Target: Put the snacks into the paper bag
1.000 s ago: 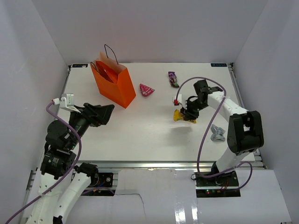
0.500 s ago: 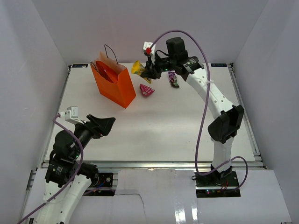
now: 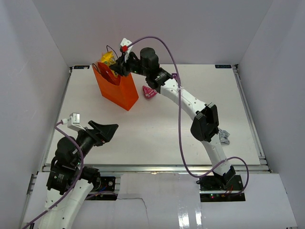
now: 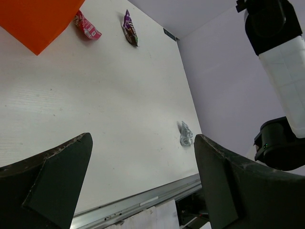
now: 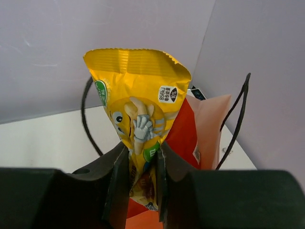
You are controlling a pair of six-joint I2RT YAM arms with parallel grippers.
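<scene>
My right gripper (image 3: 117,67) is shut on a yellow sweet packet (image 3: 106,59) and holds it over the open top of the upright orange paper bag (image 3: 119,90). The right wrist view shows the yellow packet (image 5: 138,124) pinched between my fingers, with the red crisp bag (image 5: 188,138) inside the paper bag (image 5: 212,121) and its black cord handles behind. A pink sweet (image 3: 149,92) lies right of the bag, a dark purple sweet (image 4: 129,27) farther back, and a silver-grey sweet (image 3: 223,137) near the right arm. My left gripper (image 3: 107,130) is open and empty, raised at the near left.
White walls enclose the table on three sides. The table's metal front rail (image 4: 128,205) runs below my left fingers. The right arm stretches across the table's middle towards the back left.
My right gripper lifted the yellow packet from the table's right, carried it across the back and now holds it over the orange bag. The left arm drew back a little.
</scene>
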